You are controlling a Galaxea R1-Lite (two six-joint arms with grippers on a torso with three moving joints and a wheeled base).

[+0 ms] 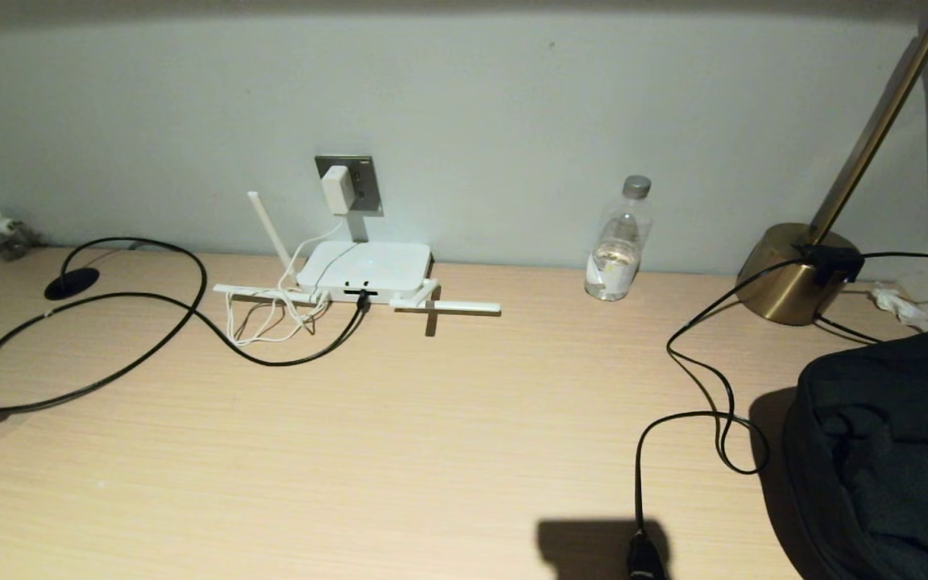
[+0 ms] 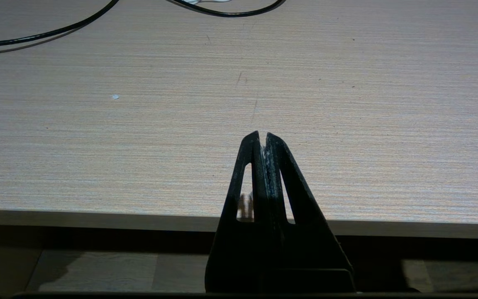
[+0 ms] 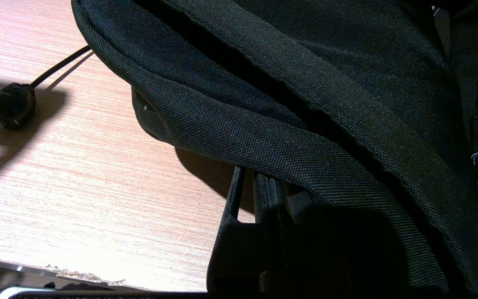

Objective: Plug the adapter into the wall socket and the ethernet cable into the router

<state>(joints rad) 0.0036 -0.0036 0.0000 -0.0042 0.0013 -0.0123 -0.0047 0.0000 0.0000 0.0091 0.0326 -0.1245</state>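
The white adapter [image 1: 337, 189] sits plugged into the grey wall socket [image 1: 363, 184], and its thin white cord [image 1: 271, 321] hangs down in a tangle beside the router [image 1: 367, 267]. The black ethernet cable [image 1: 271, 362] loops across the left of the table, and its end sits in a port on the router's front edge [image 1: 362, 296]. Neither gripper shows in the head view. My left gripper [image 2: 262, 135] is shut and empty over the table's near edge. My right gripper [image 3: 270, 182] is shut, with its tips hidden under a black bag [image 3: 305, 104].
The black bag [image 1: 891, 459] fills the near right corner. A brass lamp base [image 1: 790, 274] stands behind it, and its thin black cord ends in a loose plug [image 3: 4, 109] on the table. A water bottle [image 1: 619, 242] stands by the wall.
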